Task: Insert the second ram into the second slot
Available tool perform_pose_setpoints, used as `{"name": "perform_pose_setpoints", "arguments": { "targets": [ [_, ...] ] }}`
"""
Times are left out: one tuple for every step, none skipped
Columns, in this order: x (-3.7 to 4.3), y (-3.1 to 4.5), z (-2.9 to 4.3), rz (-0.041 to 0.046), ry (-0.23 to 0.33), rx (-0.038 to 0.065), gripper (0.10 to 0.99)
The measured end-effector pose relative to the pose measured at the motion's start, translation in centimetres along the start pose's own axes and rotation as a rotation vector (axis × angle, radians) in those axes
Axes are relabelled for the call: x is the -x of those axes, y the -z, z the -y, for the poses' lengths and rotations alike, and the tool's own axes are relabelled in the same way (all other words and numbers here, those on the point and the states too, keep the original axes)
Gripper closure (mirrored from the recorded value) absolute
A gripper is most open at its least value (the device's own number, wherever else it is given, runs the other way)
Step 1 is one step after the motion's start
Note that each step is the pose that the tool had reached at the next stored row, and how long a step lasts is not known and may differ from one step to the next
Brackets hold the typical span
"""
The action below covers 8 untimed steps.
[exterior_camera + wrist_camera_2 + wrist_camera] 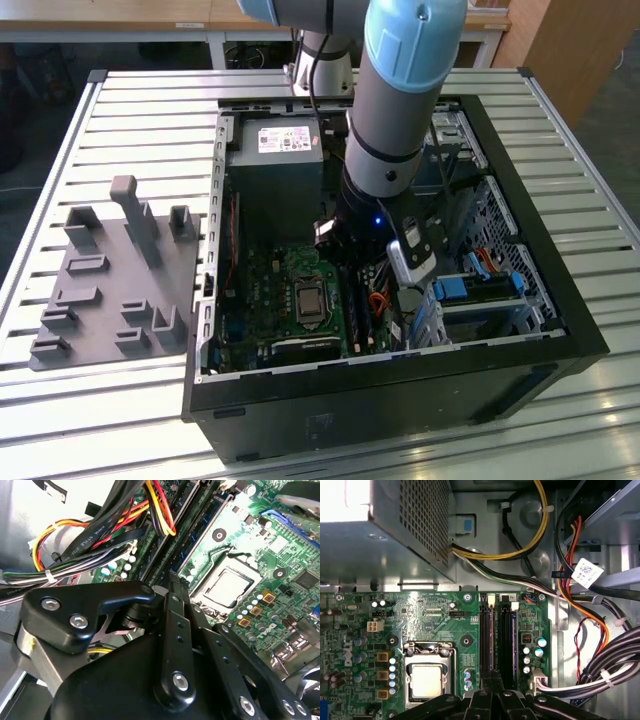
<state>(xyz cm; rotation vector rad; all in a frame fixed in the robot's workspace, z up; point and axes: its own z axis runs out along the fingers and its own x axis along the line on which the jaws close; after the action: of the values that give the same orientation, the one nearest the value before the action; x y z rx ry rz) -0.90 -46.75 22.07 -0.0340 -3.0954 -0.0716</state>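
An open computer case [560,330] lies on the slatted table, and my arm [395,120] reaches down into it. The memory slots [497,640] [185,535] [358,310] run as dark parallel rows beside the processor socket [427,677] [227,587]. My gripper [492,676] [172,587] hangs over one end of these rows, its black fingers closed together and pointing down at the row nearer the socket. The rows show edge-on, so I cannot tell the second ram apart from the second slot, or whether it sits in it. Nothing shows between the fingers.
The power supply box [275,150] [395,530] stands beyond the far end of the slots. Bundles of black, red and yellow cables [600,645] [100,535] hang close beside my gripper. A drive bay with blue clips [480,285] is on the exterior view's right, and a grey fixture [120,270] on its left.
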Motion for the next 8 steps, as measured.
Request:
{"name": "perform_pose_setpoints", "arguments": {
  "targets": [
    [0.0, -0.08, 0.01, -0.0001, 0.0, 0.0, 0.98],
    [0.0, -0.17, 0.02, -0.0002, 0.0, -0.001, 0.98],
    [0.01, -0.27, 0.01, 0.0, 0.0, 0.0, 0.98],
    [0.02, -0.38, 0.02, 0.0, 0.0, 0.0, 0.98],
    [0.02, -0.48, 0.02, -0.0001, 0.0, 0.0, 0.98],
    [0.03, -0.61, 0.03, -0.0004, 0.0, -0.001, 0.98],
    [0.03, -0.65, 0.02, -0.0006, 0.0, -0.002, 0.98],
    [0.02, -0.63, 0.05, -0.0007, 0.0, -0.002, 0.98]
  ]
}}
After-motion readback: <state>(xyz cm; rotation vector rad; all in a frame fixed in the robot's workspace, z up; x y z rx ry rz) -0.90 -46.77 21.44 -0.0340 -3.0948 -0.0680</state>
